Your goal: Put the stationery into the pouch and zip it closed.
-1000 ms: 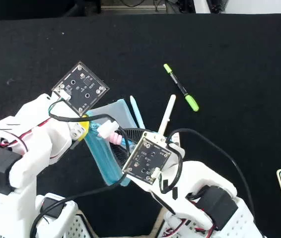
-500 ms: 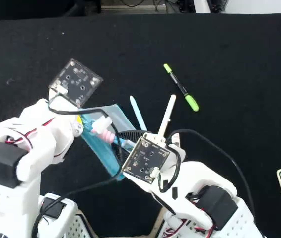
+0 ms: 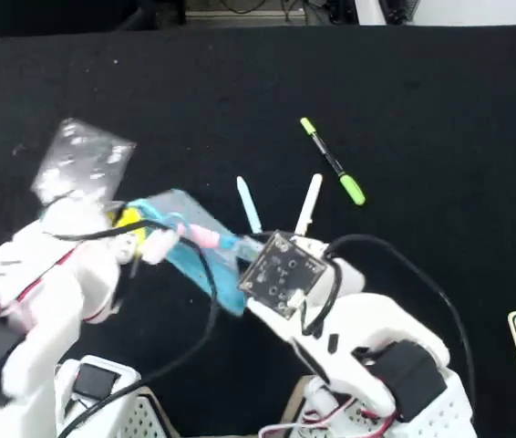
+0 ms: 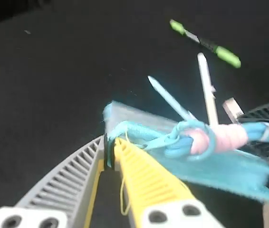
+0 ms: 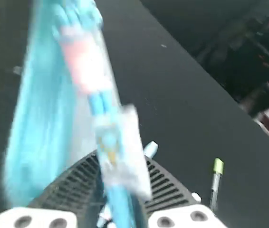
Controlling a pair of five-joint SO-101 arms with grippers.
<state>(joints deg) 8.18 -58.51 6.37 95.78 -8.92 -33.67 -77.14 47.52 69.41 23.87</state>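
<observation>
**Pouch** (image 3: pixel 190 246): a light-blue soft fabric sleeve at near centre-left, slung between the two arms and held well clear of the table (image 3: pixel 440 109). Judge it light and limp. It sags and folds wherever you do not hold it, so its mouth will not stay open by itself. Take the cloth at a corner or along the seam, where the doubled edge gives the pads something to bite.

**Pink charm** (image 3: pixel 201 237): it hangs on a blue cord at the pouch's upper edge, with a pale tag (image 5: pixel 120 152) beside it. These look like the natural handle for the zip, though they are small and probably slippery.

**Left gripper** (image 3: pixel 147 243): its yellow and grey jaws are closed on the pouch's left corner.

**Right gripper** (image 3: pixel 247 251): its black jaws appear pinched on the charm's blue cord.

**Stationery:** the blue pen (image 3: pixel 250 205) and white pen (image 3: pixel 309 203) lie just beyond the pouch, side by side, with their near ends hidden behind the right arm. The green marker (image 3: pixel 333 162) lies farther off to the right, well apart. All three are judged thin, stiff, light and apt to roll, so take each across the barrel near its middle. Since all three lie out on the table, you have the loading and the zipping ahead of you.
</observation>
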